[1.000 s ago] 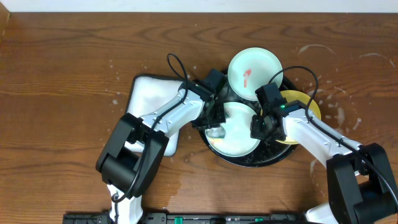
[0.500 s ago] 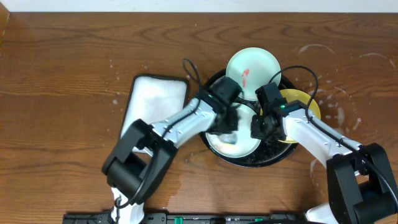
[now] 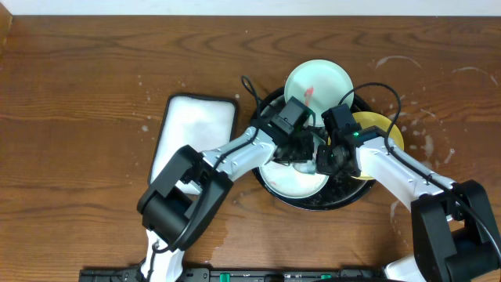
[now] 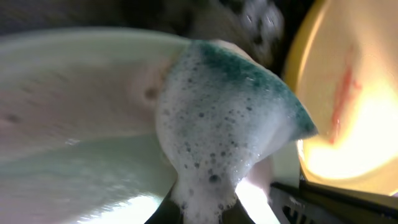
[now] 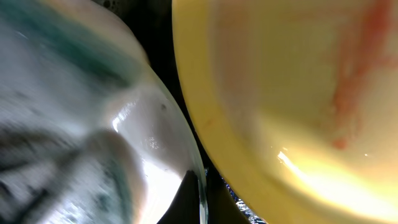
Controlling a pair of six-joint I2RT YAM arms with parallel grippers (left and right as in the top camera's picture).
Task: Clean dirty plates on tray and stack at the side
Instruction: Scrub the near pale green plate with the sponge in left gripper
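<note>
Yellow plate (image 5: 267, 93), faint red smear (image 5: 349, 81)

Overhead, light falls evenly and brightly from above. The wooden surface (image 3: 78, 70) is sharp to the grain, with only soft, short shadows hugging the arms. The far mint plate (image 3: 319, 82) is nearly washed out, while the black tray (image 3: 338, 196) loses detail in its dark well.

The left wrist view is dim along the top and very close. The foamy sponge (image 4: 224, 124) is fairly crisp, the mint plate (image 4: 74, 124) is soft and smeared, and the yellow plate (image 4: 354, 93) blows out to glare low on the right.

The right wrist view is out of focus throughout and streaked with blur at the left. Hard glints sit on the mint plate's rim, and there is a pale hot spot on the yellow plate.
</note>
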